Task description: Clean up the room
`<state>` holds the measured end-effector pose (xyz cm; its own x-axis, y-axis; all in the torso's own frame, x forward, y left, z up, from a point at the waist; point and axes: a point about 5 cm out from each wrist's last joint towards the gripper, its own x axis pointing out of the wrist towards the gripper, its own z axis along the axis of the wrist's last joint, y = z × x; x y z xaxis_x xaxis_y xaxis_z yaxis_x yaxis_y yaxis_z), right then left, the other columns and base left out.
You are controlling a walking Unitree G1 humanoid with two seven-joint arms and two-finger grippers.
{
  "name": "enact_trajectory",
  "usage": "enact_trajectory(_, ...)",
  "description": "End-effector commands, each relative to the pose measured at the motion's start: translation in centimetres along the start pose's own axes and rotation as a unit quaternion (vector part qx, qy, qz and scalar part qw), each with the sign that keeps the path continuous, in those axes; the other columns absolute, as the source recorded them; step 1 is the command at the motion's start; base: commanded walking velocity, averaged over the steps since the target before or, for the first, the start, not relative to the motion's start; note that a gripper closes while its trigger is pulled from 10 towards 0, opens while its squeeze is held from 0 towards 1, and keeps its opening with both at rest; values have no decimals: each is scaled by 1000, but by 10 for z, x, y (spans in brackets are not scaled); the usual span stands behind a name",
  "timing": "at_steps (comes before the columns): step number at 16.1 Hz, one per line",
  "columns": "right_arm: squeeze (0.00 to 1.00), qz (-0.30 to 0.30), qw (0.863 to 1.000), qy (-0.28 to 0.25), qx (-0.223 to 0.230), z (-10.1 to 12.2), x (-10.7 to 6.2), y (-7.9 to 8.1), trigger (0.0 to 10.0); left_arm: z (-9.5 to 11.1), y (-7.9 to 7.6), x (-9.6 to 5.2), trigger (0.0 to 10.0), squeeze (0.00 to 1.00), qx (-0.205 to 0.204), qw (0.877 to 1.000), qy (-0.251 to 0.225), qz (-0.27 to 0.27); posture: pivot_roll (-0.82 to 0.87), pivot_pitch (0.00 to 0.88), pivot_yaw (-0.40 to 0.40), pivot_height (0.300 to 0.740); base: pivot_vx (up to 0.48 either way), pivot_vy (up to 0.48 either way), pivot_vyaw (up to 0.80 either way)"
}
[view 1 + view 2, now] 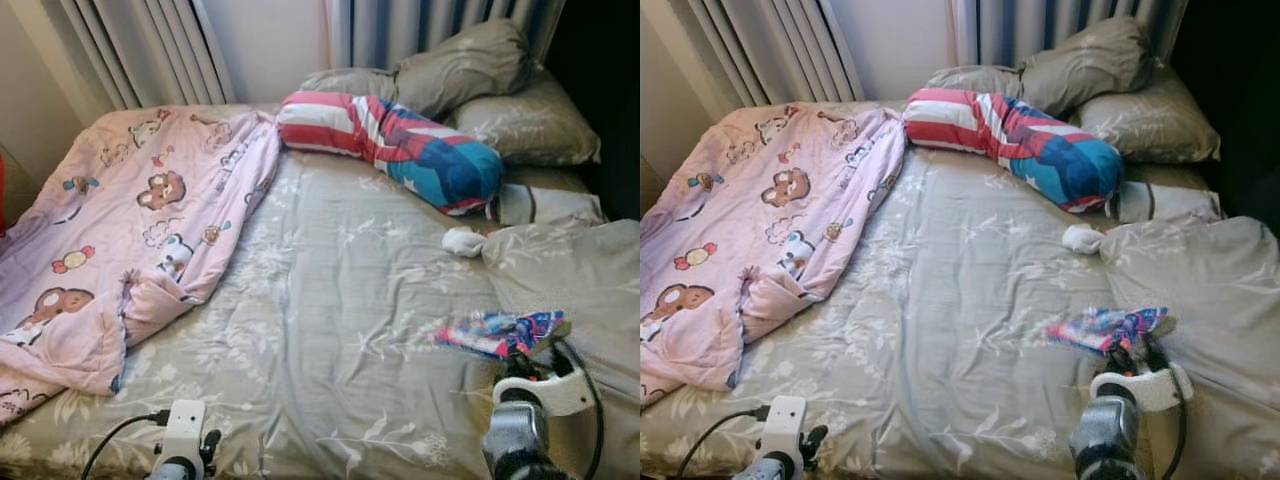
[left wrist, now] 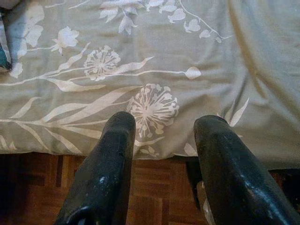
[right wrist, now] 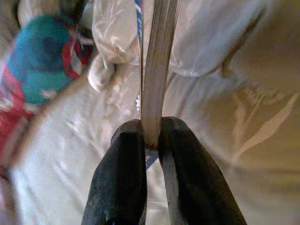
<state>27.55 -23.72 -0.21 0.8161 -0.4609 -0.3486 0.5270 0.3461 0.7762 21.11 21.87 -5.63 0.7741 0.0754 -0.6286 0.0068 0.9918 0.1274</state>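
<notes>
Your right gripper (image 1: 528, 352) holds thin colourful book (image 1: 500, 332) above grey floral bedsheet (image 1: 330, 290), w/ pink cartoon blanket (image 1: 120, 230) at left.

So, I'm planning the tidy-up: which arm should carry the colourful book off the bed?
The right. Its gripper is already shut on the colourful book, lifted above the bedspread. The left gripper is open, low at the bed's near edge.

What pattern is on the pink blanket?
Cartoon bears and candies on the pink blanket, clearest in the left eye view.
</notes>
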Motion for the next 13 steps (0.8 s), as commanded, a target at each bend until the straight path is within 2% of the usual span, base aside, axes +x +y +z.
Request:
enact_trajectory(1, 0, 13, 999, -14, 28, 4, 2, 5, 10000, -7, 6, -4, 10000, 0, 10, 1000, 9, 2, 100, 142, 68, 740, 0, 0, 0)
enact_trajectory(4, 0, 25, 999, -14, 14, 3, 1, 5, 10000, -8, 4, -4, 10000, 0, 10, 1000, 9, -2, 97, 139, 65, 740, 0, 0, 0)
enact_trajectory(7, 0, 39, 999, -11, -23, 4, 1, 6, 10000, -8, 2, -4, 10000, 0, 8, 1000, 9, -3, 98, 143, 58, 740, 0, 0, 0)
enact_trajectory(11, 0, 40, 998, 1, -50, 3, 2, 9, 10000, -8, 2, -4, 10000, 0, 5, 1000, 8, -1, 98, 152, 58, 740, 0, 0, 0)
enact_trajectory(13, 0, 43, 998, 5, -53, 2, 2, 10, 10000, -10, 2, -5, 10000, 0, 4, 1000, 10, -1, 100, 157, 60, 721, 0, 0, 0)
